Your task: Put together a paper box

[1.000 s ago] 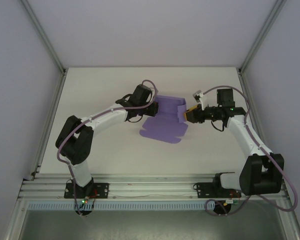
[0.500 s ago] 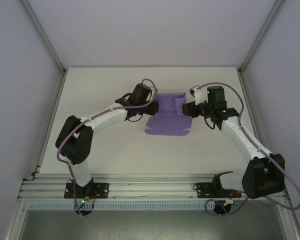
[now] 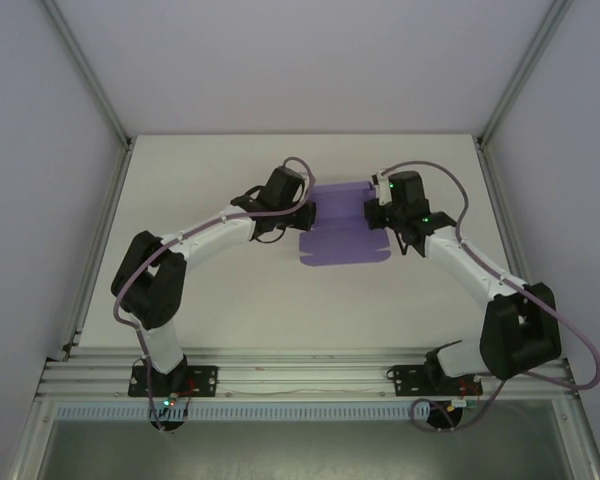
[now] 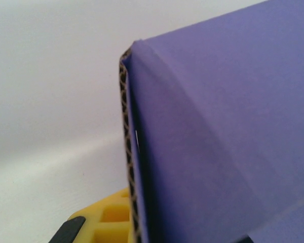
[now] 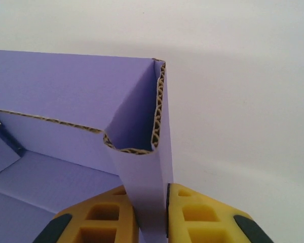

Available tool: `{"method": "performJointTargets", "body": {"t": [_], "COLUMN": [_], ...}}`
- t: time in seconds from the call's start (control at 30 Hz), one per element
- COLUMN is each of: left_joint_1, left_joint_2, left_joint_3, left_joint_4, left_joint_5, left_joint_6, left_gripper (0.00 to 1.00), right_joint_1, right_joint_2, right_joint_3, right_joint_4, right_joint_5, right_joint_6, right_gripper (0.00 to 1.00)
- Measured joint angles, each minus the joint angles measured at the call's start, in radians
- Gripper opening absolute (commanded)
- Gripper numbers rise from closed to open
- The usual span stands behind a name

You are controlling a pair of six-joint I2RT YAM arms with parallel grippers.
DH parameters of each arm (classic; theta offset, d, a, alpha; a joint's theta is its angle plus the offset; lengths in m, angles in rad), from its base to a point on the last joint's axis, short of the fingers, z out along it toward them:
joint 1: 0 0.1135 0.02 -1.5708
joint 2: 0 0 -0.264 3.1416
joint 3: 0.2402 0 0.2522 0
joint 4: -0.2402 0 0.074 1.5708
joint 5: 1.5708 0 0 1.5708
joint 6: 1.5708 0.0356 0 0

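A white table (image 3: pixel 230 300) sits inside pale grey walls (image 3: pixel 40 150), framed by aluminium rails (image 3: pixel 90 90), evenly lit.

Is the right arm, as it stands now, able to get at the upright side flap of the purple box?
Probably yes: the right pincer has that flap of the paper box between its yellow fingers, with nothing in the way.
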Motion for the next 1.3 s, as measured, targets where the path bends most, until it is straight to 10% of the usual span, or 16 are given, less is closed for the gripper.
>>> {"method": "performJointTargets", "body": {"t": [0.6, 0.97, 1.3], "left_joint_1": [-0.037, -0.016, -0.016], "left_joint_2": [0.0, 0.0, -0.003], "left_joint_3": [0.006, 0.006, 0.005], "left_joint_4": [0.067, 0.002, 0.003], "left_joint_5": [-0.042, -0.074, -0.068], "left_joint_6": [-0.005, -0.004, -0.003], "left_gripper": [0.0, 0.0, 0.0], "right_joint_1": [0.159, 0.103, 0.076], "right_joint_2": [0.225, 0.137, 0.031], "right_joint_3": [0.255, -0.027, -0.079], "right_joint_4": [-0.214, 0.235, 0.278], "right_joint_5": [0.639, 0.308, 0.15], "right_joint_6": [0.23, 0.147, 0.085], "right_gripper": [0.0, 0.28, 0.65]}}
